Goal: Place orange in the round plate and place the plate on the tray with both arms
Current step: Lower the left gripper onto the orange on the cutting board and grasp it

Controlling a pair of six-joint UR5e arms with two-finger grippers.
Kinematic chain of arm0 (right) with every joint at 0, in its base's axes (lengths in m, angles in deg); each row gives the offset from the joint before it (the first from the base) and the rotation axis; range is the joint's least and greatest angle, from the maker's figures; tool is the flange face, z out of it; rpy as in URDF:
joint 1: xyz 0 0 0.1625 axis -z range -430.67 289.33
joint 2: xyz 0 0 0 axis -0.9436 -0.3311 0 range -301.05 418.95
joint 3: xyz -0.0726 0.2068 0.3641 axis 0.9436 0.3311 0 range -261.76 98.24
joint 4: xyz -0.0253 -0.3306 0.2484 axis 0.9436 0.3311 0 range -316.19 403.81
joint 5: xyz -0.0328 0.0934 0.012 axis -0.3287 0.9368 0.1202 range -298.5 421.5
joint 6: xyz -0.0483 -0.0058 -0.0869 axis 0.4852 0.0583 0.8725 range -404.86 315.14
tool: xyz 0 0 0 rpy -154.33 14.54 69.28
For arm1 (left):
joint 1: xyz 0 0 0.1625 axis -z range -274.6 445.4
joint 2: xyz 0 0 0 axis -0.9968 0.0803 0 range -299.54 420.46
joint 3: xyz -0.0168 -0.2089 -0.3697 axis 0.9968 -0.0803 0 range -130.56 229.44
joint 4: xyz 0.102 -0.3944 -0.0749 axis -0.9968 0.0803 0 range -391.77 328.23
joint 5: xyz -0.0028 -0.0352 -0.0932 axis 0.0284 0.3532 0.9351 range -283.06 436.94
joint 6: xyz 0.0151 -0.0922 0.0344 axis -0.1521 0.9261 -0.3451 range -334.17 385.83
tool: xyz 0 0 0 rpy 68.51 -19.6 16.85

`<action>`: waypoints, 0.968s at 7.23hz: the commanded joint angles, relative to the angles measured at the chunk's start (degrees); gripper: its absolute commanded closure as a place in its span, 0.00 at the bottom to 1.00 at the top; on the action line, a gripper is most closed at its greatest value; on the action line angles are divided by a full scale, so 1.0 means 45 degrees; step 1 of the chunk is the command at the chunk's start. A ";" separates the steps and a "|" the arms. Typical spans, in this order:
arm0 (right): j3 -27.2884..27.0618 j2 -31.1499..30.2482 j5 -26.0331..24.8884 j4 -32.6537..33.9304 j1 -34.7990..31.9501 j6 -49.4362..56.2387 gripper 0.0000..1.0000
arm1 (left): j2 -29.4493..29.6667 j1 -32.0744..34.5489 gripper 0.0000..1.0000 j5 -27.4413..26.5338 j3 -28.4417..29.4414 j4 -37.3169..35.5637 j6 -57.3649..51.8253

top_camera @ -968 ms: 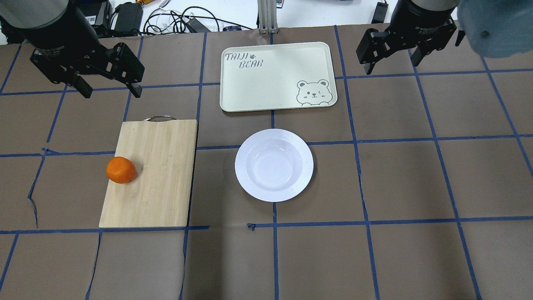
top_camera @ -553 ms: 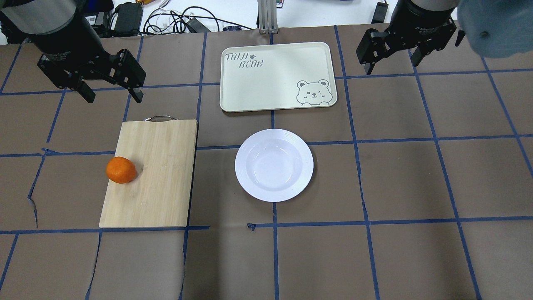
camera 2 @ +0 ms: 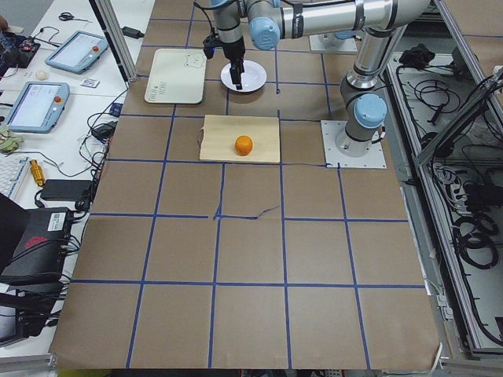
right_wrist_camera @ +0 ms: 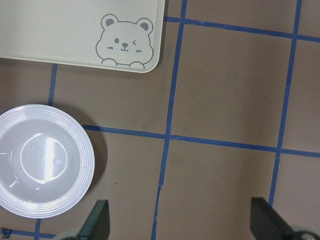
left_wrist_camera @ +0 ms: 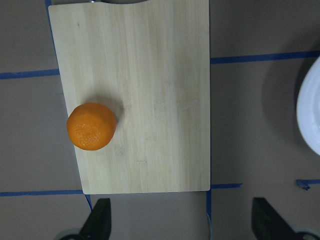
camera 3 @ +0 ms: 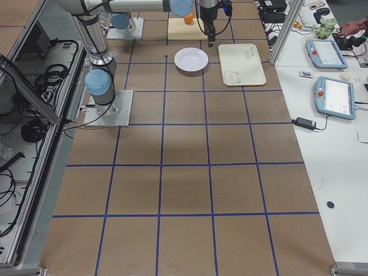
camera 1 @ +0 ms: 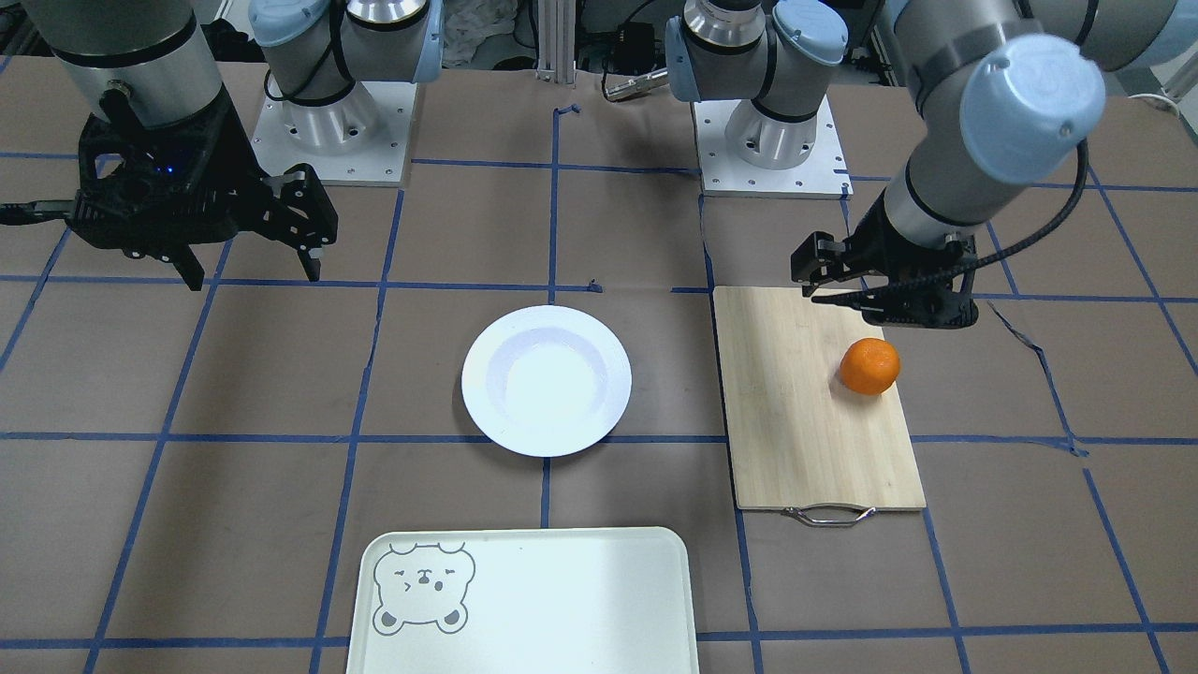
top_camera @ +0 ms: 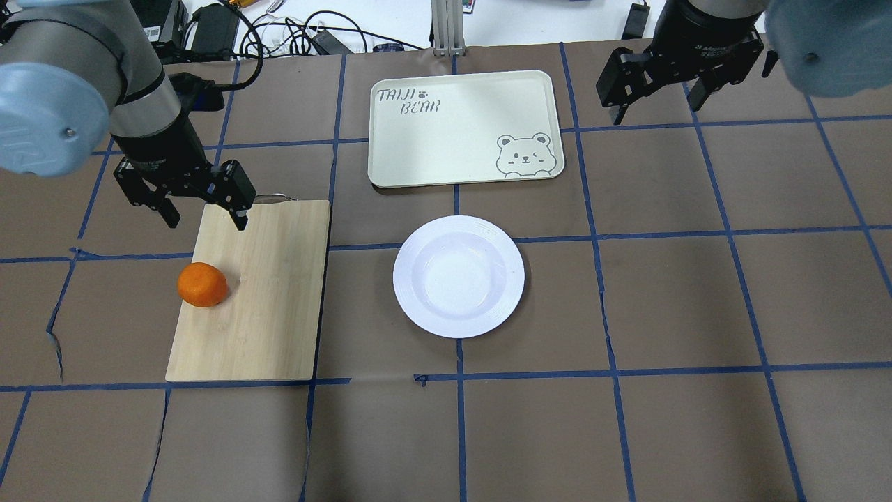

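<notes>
We see the left black two-finger gripper (top_camera: 205, 217) hanging fingers-down and spread wide over the middle of the bamboo cutting board (top_camera: 265, 307), short of the small bright-orange fruit (top_camera: 203, 284) on that board's outer edge, while the right black gripper (top_camera: 656, 110), also spread, hovers beside the cream rectangular bear tray (top_camera: 453, 139), just beyond the white round ridged plate (top_camera: 513, 279).

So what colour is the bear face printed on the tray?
Grey, on the pale cream tray; clearest in the right wrist view.
</notes>
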 commanded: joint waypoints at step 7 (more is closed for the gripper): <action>0.0000 0.0000 0.0000 -0.0019 -0.0001 -0.0010 0.00 | 0.2780 -0.1418 0.13 -0.1343 -0.2973 -0.4834 -0.2005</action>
